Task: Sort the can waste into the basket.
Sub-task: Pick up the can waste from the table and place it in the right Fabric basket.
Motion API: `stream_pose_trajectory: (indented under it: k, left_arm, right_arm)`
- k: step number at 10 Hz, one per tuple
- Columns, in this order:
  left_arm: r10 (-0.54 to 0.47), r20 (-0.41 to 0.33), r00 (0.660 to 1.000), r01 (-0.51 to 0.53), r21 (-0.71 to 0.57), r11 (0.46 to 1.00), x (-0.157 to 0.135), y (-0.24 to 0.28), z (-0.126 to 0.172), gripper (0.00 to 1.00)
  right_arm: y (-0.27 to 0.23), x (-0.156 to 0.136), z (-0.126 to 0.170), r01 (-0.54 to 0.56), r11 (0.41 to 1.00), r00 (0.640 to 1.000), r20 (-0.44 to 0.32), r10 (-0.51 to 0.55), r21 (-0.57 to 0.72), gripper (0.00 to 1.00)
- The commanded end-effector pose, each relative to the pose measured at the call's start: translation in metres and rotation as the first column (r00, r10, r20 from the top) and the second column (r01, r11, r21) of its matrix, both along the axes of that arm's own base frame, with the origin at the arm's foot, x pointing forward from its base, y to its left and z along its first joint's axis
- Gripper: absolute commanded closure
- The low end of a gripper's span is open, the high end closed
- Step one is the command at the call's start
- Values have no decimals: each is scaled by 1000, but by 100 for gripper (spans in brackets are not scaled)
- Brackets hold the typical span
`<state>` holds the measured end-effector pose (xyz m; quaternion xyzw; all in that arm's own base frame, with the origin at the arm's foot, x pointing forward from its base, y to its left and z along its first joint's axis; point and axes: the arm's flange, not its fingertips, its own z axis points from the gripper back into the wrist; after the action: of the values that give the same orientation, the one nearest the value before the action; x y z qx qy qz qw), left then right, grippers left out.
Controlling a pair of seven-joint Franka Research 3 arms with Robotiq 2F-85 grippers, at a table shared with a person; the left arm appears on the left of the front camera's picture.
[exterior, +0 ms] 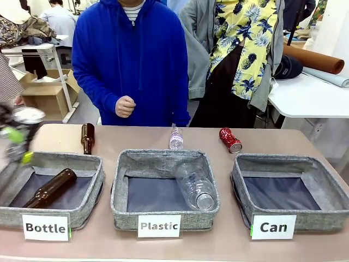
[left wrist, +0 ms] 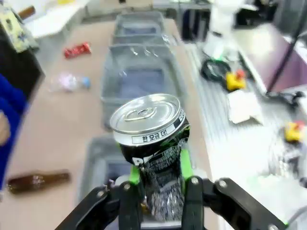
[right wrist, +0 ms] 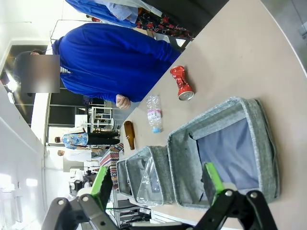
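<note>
My left gripper (left wrist: 158, 167) is shut on the dark black-and-silver can (left wrist: 148, 129), its green pads pressing the can's sides and the silver top facing the camera. In the front view this gripper (exterior: 16, 143) is blurred at the far left edge, above the "Bottle" basket, with the can (exterior: 27, 115) raised. The crushed red can (exterior: 230, 140) lies on the table behind the grey "Can" basket (exterior: 245, 183), which holds nothing. My right gripper (right wrist: 156, 184) is open, hovering off the side of that basket (right wrist: 259, 143), and the red can (right wrist: 181, 82) lies beyond it.
The "Plastic" basket (exterior: 117, 191) holds a clear bottle (exterior: 195, 185). The "Bottle" basket (exterior: 92, 191) holds a brown bottle (exterior: 50, 188). Another brown bottle (exterior: 87, 138) and a small clear bottle (exterior: 176, 138) lie behind the baskets. A person in blue (exterior: 131, 60) stands at the far edge.
</note>
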<state>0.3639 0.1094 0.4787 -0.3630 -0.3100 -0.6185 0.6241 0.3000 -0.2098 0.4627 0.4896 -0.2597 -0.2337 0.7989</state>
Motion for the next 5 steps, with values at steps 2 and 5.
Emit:
stream_pose_trajectory:
  k: [2,5]
  left_arm:
    - [0,0,1000,0,0,1000,0,0,0,100]
    - [0,0,1000,0,0,1000,0,0,0,100]
  right_arm:
    - [0,3,-1,-2,1000,999,41,2,3,0]
    - [0,3,-1,-2,1000,999,41,2,3,0]
